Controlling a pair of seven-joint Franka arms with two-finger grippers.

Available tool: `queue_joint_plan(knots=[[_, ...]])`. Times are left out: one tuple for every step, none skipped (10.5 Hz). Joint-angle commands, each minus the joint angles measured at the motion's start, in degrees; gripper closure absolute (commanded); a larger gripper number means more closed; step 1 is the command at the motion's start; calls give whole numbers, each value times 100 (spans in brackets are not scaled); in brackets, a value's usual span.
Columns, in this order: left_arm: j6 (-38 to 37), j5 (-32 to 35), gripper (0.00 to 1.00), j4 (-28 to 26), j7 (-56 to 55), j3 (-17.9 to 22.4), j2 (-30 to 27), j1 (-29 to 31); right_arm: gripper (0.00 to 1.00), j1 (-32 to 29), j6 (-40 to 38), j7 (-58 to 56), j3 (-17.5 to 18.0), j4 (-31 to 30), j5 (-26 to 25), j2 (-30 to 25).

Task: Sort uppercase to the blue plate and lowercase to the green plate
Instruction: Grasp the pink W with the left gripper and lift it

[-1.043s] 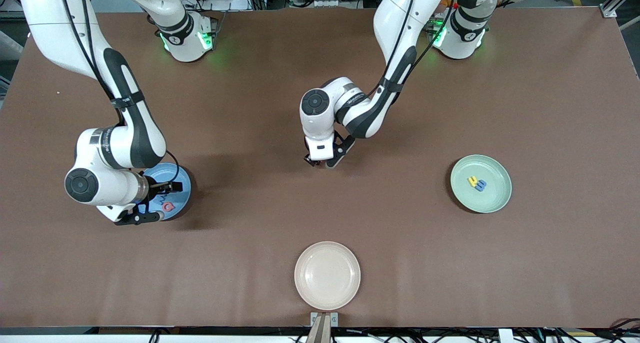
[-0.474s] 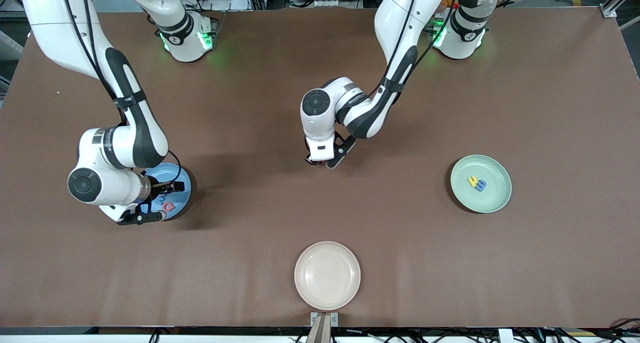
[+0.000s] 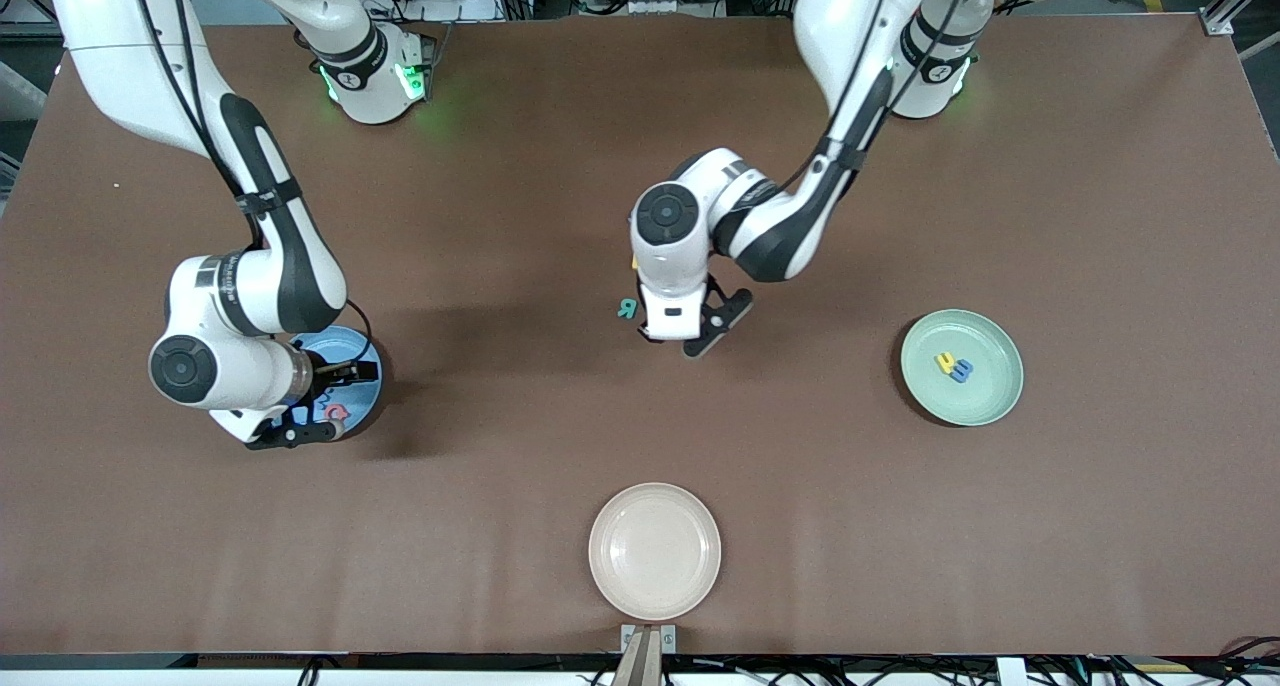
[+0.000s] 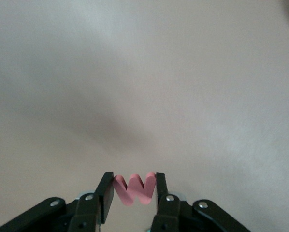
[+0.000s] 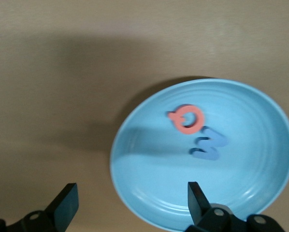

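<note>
My left gripper (image 3: 686, 340) hangs over the middle of the table, shut on a red m-like lowercase letter (image 4: 137, 189) pinched between its fingers. A teal uppercase R (image 3: 627, 309) lies on the table beside it, and a sliver of a yellow letter (image 3: 634, 262) peeks out by the wrist. The green plate (image 3: 990, 396) holds a yellow letter (image 3: 943, 362) and a blue letter (image 3: 962, 371). My right gripper (image 5: 130, 193) stands open over the edge of the blue plate (image 5: 149, 169), which holds a red Q (image 5: 186, 119) and a blue M (image 5: 209, 144).
A cream plate (image 3: 654, 551) with nothing in it sits near the table's front edge, nearer the front camera than the R. The right arm's wrist covers much of the blue plate (image 3: 357, 347) in the front view.
The left gripper has shut on the red letter, risen and shifted toward the left arm's end, uncovering the teal R. The right arm has drifted slightly over the blue plate.
</note>
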Motion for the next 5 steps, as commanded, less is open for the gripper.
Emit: queue_joint_plan(knots=[[-410,27,100,-181,1166,-69,-491,510,0,313,-97,642,11,3,-21,-81],[-603,27,100,-190,1858,-87,-614,790,0,436,-106,854,20,3,14,-90],[-848,27,100,-190,2526,-148,-720,1063,0,542,-106,1126,28,-6,23,-90],[-1016,27,100,-207,3177,-288,-869,1475,0,691,-97,1407,28,-6,41,-90],[-1218,18,100,-277,3967,-376,-984,1862,0,849,-97,1723,37,-15,110,-90]])
